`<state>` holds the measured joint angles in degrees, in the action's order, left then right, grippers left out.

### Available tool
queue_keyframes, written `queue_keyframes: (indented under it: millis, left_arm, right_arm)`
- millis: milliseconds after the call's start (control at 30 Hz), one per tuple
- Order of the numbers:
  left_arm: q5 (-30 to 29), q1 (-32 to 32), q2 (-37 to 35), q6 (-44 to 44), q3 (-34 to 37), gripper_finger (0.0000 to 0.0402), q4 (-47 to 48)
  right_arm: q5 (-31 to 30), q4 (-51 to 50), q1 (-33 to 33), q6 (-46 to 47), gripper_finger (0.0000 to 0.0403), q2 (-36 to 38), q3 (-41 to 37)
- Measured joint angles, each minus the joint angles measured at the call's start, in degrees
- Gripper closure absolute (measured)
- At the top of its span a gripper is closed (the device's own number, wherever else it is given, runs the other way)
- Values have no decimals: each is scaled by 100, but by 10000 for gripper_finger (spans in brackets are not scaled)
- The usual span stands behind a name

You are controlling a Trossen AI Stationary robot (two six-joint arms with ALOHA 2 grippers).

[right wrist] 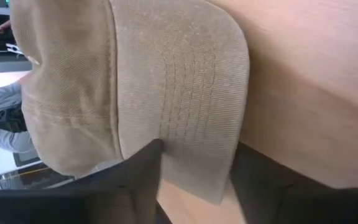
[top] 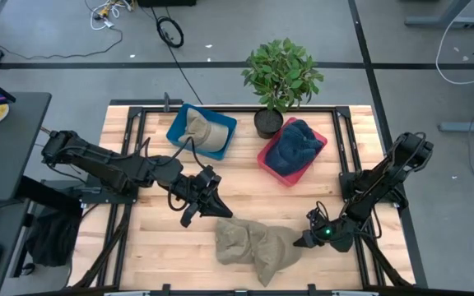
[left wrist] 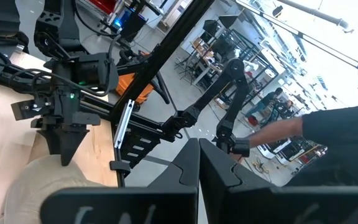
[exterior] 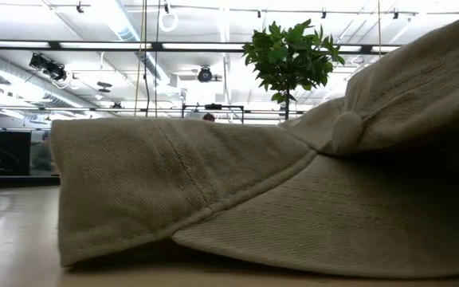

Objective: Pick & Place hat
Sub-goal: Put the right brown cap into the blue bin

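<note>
- Where the wooden worktop (top: 245, 193) runs toward its near edge, a tan hat (top: 255, 245) lies crumpled flat on the boards, well in front of the potted plant (top: 281, 80) at the far edge
- The right end effector (top: 307, 240) sits low at the hat's brim, on the side away from the left arm; in the right wrist view its two dark fingers (right wrist: 143, 171) stand apart on either side of the brim's stitched edge (right wrist: 194, 118), spread around it and not yet pressed onto the cloth
- The left end effector (top: 214, 205) hovers just behind the hat, toward the plant, with its fingers clenched together and nothing between them
- A blue bin (top: 202, 131) stands beside the plant and holds a second tan hat (top: 206, 129)
- A red bin (top: 292, 151) stands just in front of the plant's pot and holds a blue hat (top: 294, 145)
- From the low view the tan hat fills the foreground, brim down on the worktop, its crown button (exterior: 347, 127) showing
</note>
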<state>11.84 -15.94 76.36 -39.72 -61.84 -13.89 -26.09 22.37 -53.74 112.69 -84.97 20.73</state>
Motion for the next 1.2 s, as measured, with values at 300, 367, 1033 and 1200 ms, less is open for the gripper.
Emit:
queue_keyframes:
  millis: [300,367,1033,1200]
  left_arm:
    - [2,0,-2,-2,0,399,0]
    - [1,1,-1,-9,0,399,1]
    - [28,115,13,-1213,0,213,184]
    - [44,114,13,-1372,0,147,301]
  right_arm:
    - [-147,740,-2,-280,388,20,13]
    - [-217,992,0,-409,386,15,11]
    - [-289,2169,11,-1602,398,608,0]
    - [-347,2183,11,-2209,398,1142,0]
